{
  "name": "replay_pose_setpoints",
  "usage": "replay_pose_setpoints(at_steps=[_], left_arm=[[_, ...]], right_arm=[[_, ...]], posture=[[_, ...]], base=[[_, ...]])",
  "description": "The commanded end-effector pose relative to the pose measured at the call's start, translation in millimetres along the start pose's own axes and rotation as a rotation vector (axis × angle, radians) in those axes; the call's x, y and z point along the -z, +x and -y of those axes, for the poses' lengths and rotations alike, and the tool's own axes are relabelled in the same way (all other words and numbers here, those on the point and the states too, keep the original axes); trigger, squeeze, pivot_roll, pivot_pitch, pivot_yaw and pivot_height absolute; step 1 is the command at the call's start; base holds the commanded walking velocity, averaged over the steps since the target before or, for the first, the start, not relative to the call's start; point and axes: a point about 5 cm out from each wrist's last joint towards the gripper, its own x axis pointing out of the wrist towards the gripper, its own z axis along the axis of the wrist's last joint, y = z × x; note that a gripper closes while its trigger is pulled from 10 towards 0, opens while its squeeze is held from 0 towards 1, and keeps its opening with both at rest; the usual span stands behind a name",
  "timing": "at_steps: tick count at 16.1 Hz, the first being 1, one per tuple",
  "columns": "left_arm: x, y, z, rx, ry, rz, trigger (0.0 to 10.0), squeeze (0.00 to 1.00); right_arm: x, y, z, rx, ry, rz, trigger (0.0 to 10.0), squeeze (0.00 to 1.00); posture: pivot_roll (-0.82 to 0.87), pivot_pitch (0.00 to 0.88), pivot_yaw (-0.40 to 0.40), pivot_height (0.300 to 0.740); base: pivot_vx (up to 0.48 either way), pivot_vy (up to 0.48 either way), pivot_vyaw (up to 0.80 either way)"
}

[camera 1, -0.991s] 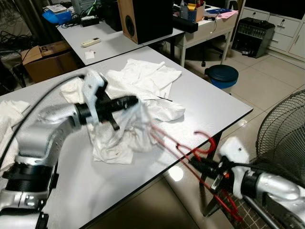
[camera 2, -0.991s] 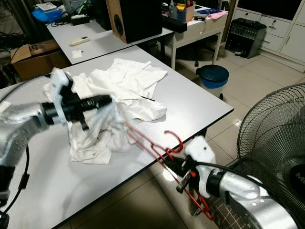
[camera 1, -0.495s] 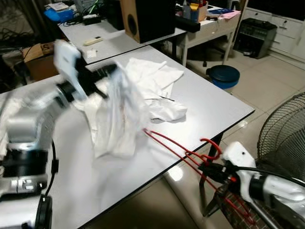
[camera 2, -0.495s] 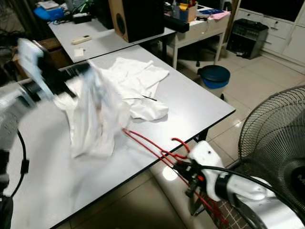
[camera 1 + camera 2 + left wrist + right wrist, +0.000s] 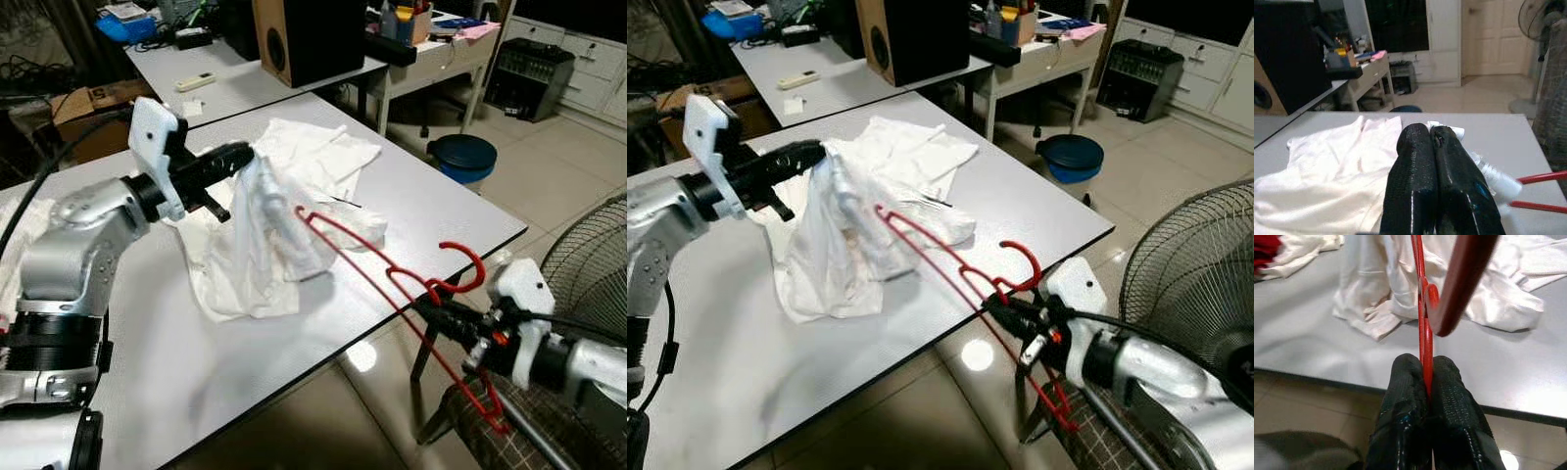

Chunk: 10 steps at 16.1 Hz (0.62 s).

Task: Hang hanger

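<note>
My left gripper (image 5: 240,154) is shut on a white garment (image 5: 245,259) and holds its top above the grey table (image 5: 441,215); the lower part rests on the table. In the left wrist view the black fingers (image 5: 1415,161) are pressed together on white cloth. Off the table's front edge, my right gripper (image 5: 431,308) is shut on a red hanger (image 5: 353,250) just below its hook. The hanger tilts up over the table, its far shoulder touching the hanging garment. The right wrist view looks along the red hanger (image 5: 1422,308) between the fingers.
More white cloth (image 5: 323,157) lies spread behind the lifted garment. A standing fan (image 5: 588,255) is close to my right arm. A blue bin (image 5: 460,157) stands on the floor past the table's corner. Behind are a second table with a speaker (image 5: 309,39) and a cardboard box (image 5: 93,108).
My left gripper pulled the garment up off the heap and now holds it hanging. My right gripper raised the hanger, so its far end moved higher in front of the garment.
</note>
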Motion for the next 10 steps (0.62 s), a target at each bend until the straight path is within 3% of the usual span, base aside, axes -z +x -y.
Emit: replay_pose_setpoints(at_steps=[1,6,10], left_arm=[[3,0.4,3.5,0.004,0.012,-0.018,0.0,0.0],[10,4.9,9.0,-0.001,0.005,-0.043,0.0,0.0],[12,6.0,20.9,0.071,-0.013,-0.046,0.0,0.0]], right_arm=[[-9,-4.7,-2.4,-0.023,-0.023,0.043,10.0,0.0],[-16,-3.4,-7.5,-0.055,-0.019,0.081,10.0,0.0],[-17,1.4,-2.9,-0.022,-0.025,0.086,10.0,0.0]], posture=[[-0.02,0.0,0.095,0.74],[-0.02,0.0,0.095,0.74],[-0.02,0.0,0.092,0.74]], base=[[0.0,0.0,0.0],[0.0,0.0,0.0],[0.0,0.0,0.0]])
